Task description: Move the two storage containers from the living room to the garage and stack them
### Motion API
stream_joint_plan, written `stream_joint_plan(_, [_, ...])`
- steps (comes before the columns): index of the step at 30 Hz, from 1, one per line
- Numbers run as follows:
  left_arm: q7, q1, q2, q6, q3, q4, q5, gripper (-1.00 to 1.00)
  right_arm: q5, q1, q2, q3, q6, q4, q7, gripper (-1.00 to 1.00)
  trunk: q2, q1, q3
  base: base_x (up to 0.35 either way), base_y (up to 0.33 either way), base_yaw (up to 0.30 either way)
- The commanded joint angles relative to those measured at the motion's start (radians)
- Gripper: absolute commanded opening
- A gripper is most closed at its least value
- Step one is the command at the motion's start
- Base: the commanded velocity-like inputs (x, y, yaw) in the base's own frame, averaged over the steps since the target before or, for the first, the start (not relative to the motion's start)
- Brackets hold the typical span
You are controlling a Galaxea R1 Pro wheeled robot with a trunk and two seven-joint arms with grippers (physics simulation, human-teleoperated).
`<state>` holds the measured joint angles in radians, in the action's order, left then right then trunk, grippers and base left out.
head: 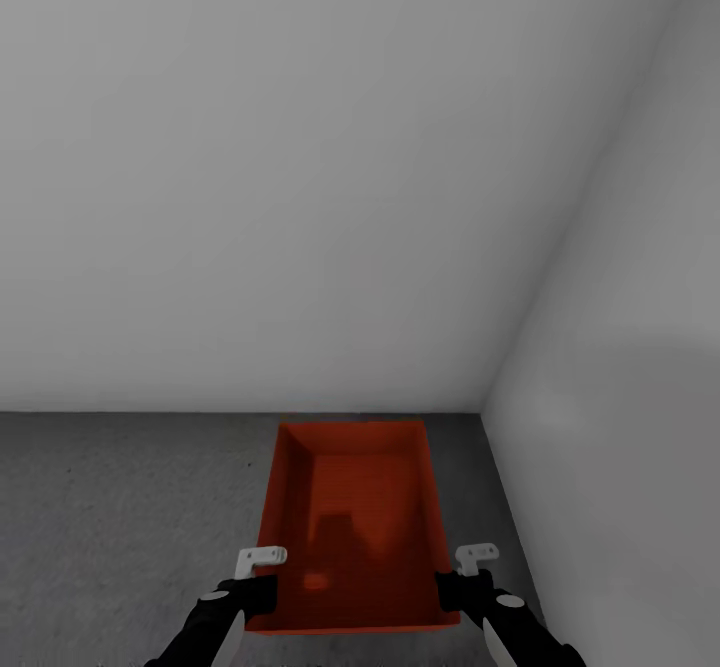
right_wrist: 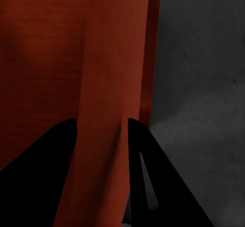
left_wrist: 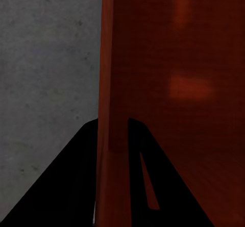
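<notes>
- Currently, at the lower left of the head view, the left pincer [head: 262, 559] is gripping the container's [head: 352, 527] left wall; the left wrist view is showing that wall [left_wrist: 115, 84] running between its dark fingers [left_wrist: 76, 186].
- Centrally, low in the frame, the red-orange container is sitting over the dark speckled floor [head: 120, 517], close to the corner of pale grey walls [head: 300, 197]; whether it is touching down, I cannot tell.
- At the lower right, the right pincer [head: 478, 557] is clamping the opposite wall [right_wrist: 104, 109].
- Risk, as I am judging it: one side letting go sooner could be tipping the bin.
- Its walls are looking plain and tapered, its inside empty.
</notes>
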<state>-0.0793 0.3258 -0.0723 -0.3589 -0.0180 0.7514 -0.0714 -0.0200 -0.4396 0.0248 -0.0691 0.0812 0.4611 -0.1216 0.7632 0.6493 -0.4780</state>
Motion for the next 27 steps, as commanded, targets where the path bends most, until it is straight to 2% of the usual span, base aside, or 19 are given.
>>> stream_joint_plan(1, [-0.034, -0.001, 0.001, -0.008, -0.002, 0.000, 0.015, -1.00, -0.012, -0.001, 0.000, -0.001, 0.006, 0.031, -0.036, -1.00, 0.001, 0.000, -0.003, 0.000, 0.000, 0.000])
stream_joint_plan(7, [-0.034, -0.001, 0.001, -0.008, -0.003, 0.000, 0.015, -1.00, -0.012, -0.001, 0.000, -0.001, 0.006, 0.031, -0.036, -1.00, 0.001, 0.000, -0.011, 0.000, 0.000, 0.000])
stream_joint_plan(27, [-0.034, -0.001, 0.000, -0.008, -0.003, 0.000, 0.015, -1.00, -0.011, -0.001, 0.000, -0.001, 0.006, 0.031, -0.036, -1.00, 0.141, 0.077, -0.074, 0.000, 0.000, 0.000])
